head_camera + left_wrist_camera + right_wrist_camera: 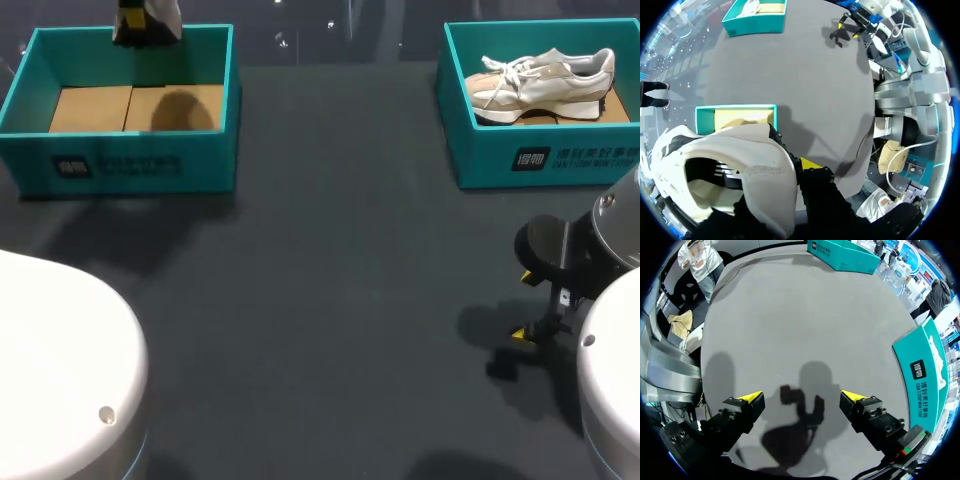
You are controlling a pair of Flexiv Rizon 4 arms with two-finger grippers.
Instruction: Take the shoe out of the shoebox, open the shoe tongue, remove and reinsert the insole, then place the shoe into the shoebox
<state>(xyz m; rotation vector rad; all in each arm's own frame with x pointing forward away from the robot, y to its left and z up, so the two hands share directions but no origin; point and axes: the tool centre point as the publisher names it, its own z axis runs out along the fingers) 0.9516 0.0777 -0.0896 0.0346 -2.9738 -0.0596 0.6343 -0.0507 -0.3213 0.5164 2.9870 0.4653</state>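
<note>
Shoe (735, 165) clamped in left gripper (787, 170) above left shoebox (130, 165)

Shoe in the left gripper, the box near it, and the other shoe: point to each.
Held shoe (760, 150): left wrist view, white upper.
Box (704, 121): left wrist view, teal wall.
Other shoe (545, 85): head view, its side.

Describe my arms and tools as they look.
Left arm and right arm have rounded white shells; the right shows a grey metal joint. The right tool is black and blocky, its two fingers ending in yellow wedge tips. The left tool shows one black finger, yellow-tipped, beside the white shoe.
</note>
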